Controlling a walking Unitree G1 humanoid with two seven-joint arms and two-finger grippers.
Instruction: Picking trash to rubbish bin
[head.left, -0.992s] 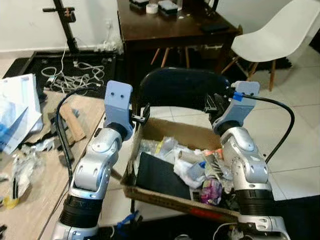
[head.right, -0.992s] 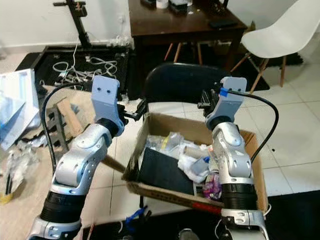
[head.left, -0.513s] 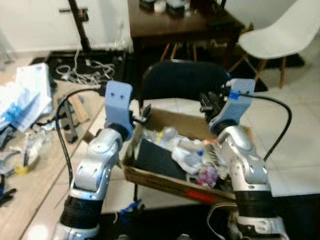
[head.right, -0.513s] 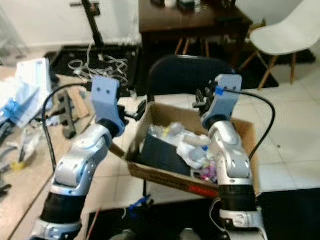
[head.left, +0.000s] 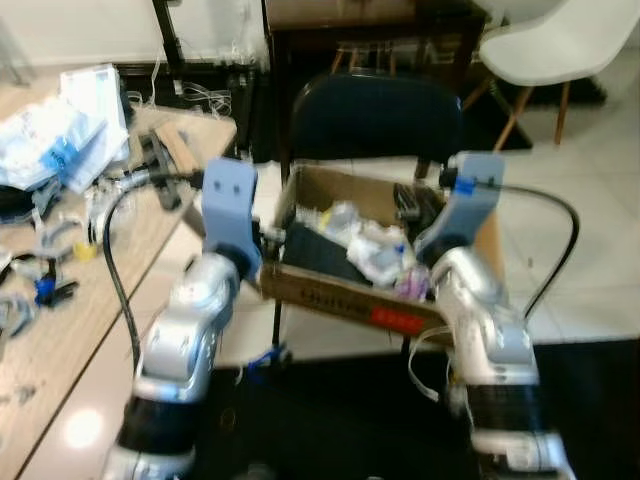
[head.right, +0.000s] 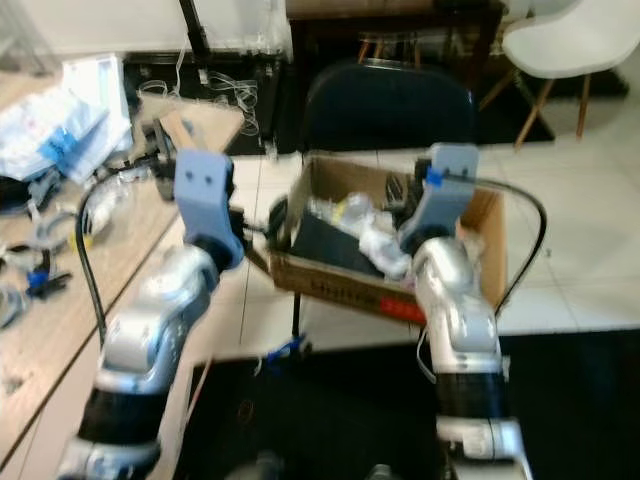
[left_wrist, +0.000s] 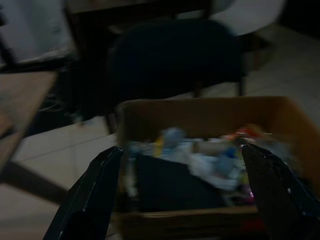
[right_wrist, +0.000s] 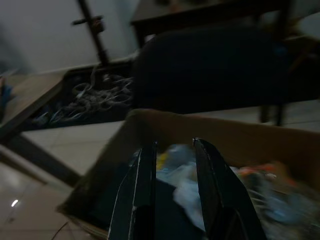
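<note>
Before the robot, both silver arms reach forward at a cardboard box (head.left: 340, 290) full of trash (head.left: 375, 250), which sits on a dark chair (head.left: 375, 115). At the box's left edge is the left gripper (left_wrist: 182, 192), fingers spread wide; over the box's right side is the right gripper (right_wrist: 172, 192), fingers a narrow gap apart and holding nothing. Left of them stands a wooden table (head.left: 60, 330) strewn with clutter. Farther off stand a dark table (head.right: 400, 15) and a white chair (head.left: 555, 45).

boxes: 1 cardboard box (head.left: 345, 296) w/ trash | chairs: 1 black chair (head.left: 375, 115), 1 white chair (head.left: 560, 45) | tables: 2
</note>
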